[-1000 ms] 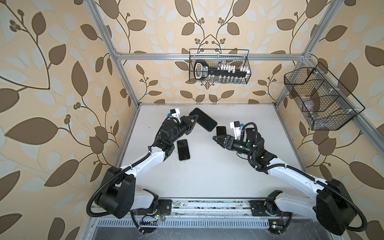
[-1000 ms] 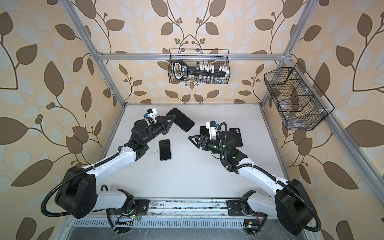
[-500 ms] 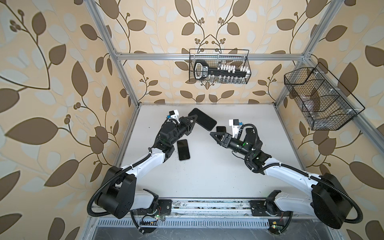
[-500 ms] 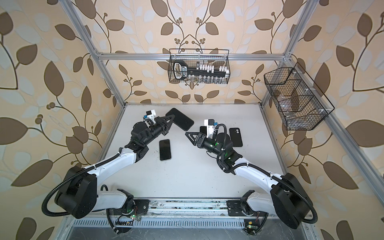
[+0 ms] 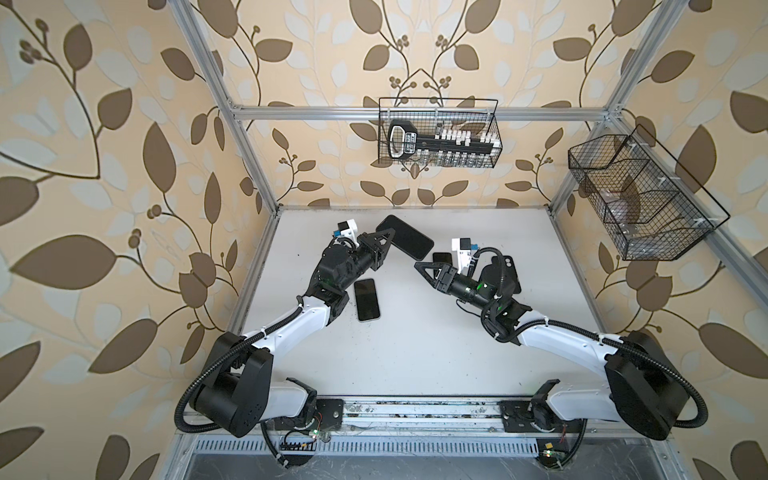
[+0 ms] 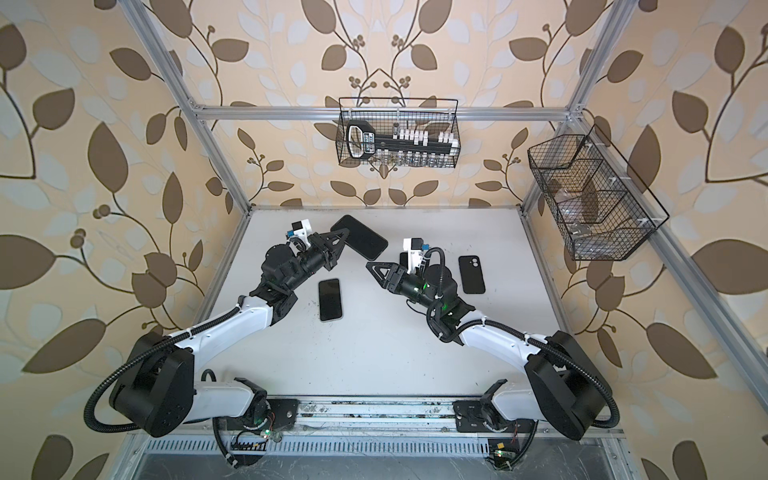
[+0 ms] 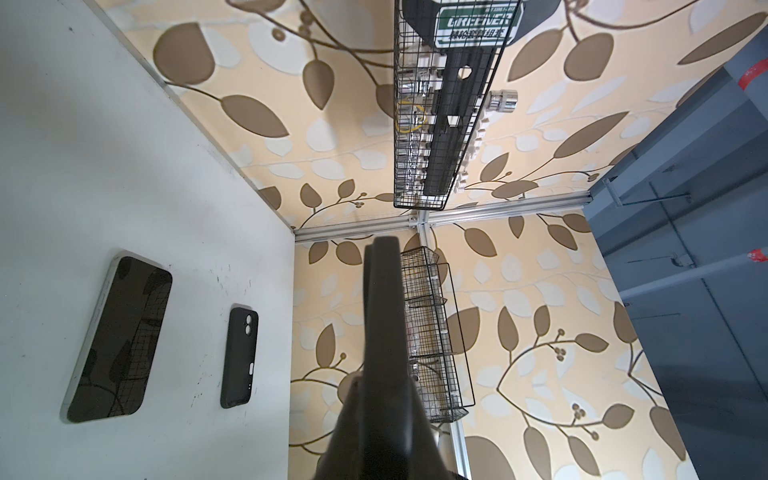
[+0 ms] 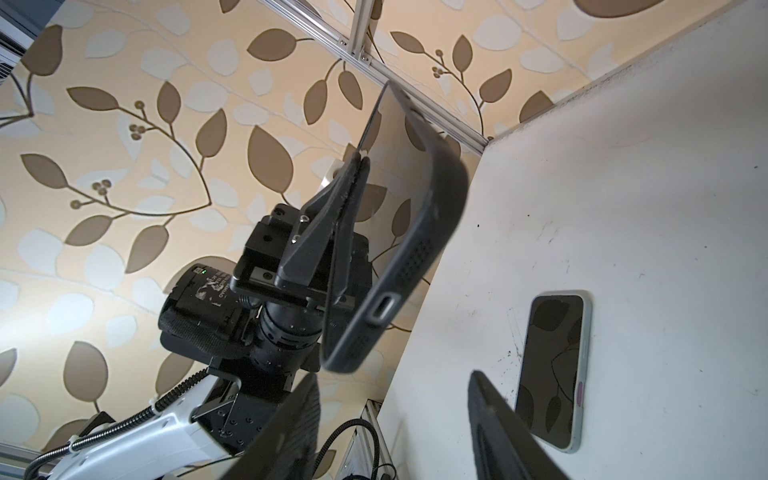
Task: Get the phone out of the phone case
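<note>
A phone in a black phone case (image 5: 405,242) (image 6: 360,240) hangs tilted above the back of the table. My left gripper (image 5: 388,237) (image 6: 343,236) is shut on one long edge of it. The right wrist view shows the case's (image 8: 409,232) port end and the left fingertips (image 8: 353,170) pinching screen and back. In the left wrist view the case (image 7: 384,311) is edge-on between the jaws. My right gripper (image 5: 420,269) (image 6: 370,268) (image 8: 395,415) stands open and empty, just right of the held phone and a little below it.
A bare silver-edged phone (image 5: 367,299) (image 6: 330,299) (image 8: 557,370) lies screen up beside the left arm. An empty black case (image 6: 471,274) (image 7: 239,357) lies by the right arm. Wire baskets hang on the back wall (image 5: 438,137) and the right wall (image 5: 640,199).
My right gripper has moved left and toward the held phone, and its jaws have narrowed somewhat. The left gripper and the cased phone have barely shifted.
</note>
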Action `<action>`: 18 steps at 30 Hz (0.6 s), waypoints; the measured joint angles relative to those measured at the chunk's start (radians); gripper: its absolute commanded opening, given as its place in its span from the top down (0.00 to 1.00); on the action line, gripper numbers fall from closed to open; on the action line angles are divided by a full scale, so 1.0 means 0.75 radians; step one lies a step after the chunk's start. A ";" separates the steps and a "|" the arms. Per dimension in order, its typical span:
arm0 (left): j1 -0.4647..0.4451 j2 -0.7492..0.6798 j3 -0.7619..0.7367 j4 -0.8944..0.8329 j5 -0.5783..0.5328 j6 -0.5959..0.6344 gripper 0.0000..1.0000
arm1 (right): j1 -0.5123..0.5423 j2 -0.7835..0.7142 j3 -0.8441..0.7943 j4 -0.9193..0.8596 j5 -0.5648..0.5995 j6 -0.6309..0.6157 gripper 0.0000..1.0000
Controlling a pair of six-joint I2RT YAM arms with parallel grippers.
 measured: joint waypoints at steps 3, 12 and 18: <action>0.000 0.000 0.000 0.000 0.000 -0.001 1.00 | 0.001 0.000 0.003 0.010 0.000 0.000 0.44; 0.000 0.000 -0.036 -0.002 -0.013 0.000 1.00 | 0.002 0.012 0.007 0.030 -0.001 0.001 0.45; 0.000 0.000 -0.036 -0.004 -0.024 0.000 1.00 | 0.001 0.021 0.007 0.039 -0.001 0.005 0.46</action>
